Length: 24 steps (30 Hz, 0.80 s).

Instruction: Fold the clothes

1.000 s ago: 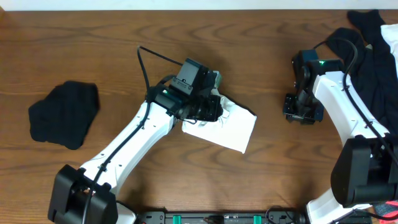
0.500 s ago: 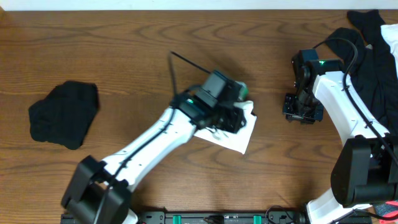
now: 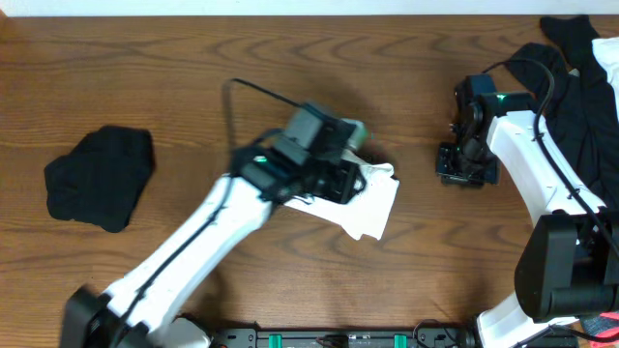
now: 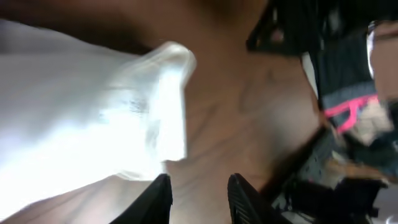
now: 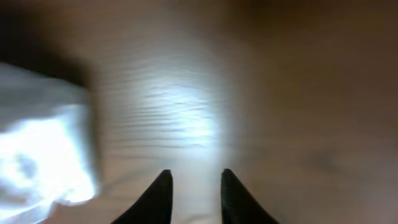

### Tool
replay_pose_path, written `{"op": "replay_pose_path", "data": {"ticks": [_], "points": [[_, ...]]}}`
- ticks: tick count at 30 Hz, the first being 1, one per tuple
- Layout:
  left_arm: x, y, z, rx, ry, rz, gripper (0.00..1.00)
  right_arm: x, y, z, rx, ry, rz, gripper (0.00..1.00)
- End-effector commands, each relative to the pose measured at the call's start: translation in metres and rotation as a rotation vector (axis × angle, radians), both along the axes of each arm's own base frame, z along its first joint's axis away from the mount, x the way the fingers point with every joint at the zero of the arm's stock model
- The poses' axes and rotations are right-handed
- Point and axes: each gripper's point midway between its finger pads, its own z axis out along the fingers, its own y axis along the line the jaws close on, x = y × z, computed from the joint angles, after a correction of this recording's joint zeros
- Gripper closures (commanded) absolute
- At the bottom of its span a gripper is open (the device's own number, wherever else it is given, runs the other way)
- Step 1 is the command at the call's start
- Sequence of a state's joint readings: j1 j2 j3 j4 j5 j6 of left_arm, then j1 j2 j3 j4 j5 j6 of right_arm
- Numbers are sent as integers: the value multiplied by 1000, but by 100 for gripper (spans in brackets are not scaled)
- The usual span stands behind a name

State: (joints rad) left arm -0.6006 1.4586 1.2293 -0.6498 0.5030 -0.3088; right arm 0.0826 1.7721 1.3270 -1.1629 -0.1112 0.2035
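Overhead: the white garment [image 3: 375, 205] lies mid-table [image 3: 193, 58], crumpled, its long axis running left to right, part of it tucked under the left arm. The left pincer [image 3: 353, 177] sits right over it; the right pincer [image 3: 462, 166] hovers just beside its right edge, apart from it. The left is clearly nearer.

Left wrist: the left pincer's fingers stand apart, gripping nothing, and the cloth bunches ahead and to the left.

Right wrist: that pincer is spread too, empty over bare wood, with the garment off to the left.

Overhead looks straight down on the table [image 3: 145, 58]; both wrist views — close, low — share the white cloth [image 3: 372, 208].
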Motion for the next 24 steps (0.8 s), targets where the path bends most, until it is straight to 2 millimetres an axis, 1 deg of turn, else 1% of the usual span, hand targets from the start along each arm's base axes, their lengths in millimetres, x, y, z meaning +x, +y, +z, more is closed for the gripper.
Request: {"op": "replay_pose_path", "data": {"ticks": [1, 2, 3, 5, 7, 9, 13, 16, 18, 19, 21, 24], "points": [[29, 54, 20, 93, -129, 171, 68, 1, 74, 28, 464, -101, 318, 76], [36, 68, 22, 113, -138, 217, 67, -1, 91, 40, 582, -138, 383, 76], [41, 79, 21, 125, -136, 250, 67, -2, 103, 49, 667, -168, 420, 75], [50, 96, 16, 144, -122, 291, 64, 1, 119, 64, 779, -213, 441, 69], [57, 108, 4, 171, -97, 310, 63, 4, 127, 67, 801, -226, 436, 64], [63, 113, -9, 188, -65, 315, 62, 6, 128, 62, 763, -212, 412, 63], [70, 105, -37, 190, -19, 231, 62, 12, 125, 45, 619, -177, 344, 63], [77, 100, -56, 194, 8, 203, 61, 13, 129, 38, 549, -172, 340, 63], [79, 92, -64, 167, 25, 176, 61, 13, 130, 34, 510, -171, 342, 63], [80, 86, -68, 140, 40, 159, 61, 15, 128, 29, 460, -166, 323, 63], [81, 79, -73, 109, 58, 140, 61, 16, 127, 25, 415, -162, 300, 64], [83, 77, -81, 112, 70, 138, 61, 16, 134, 23, 418, -164, 314, 63]]}}
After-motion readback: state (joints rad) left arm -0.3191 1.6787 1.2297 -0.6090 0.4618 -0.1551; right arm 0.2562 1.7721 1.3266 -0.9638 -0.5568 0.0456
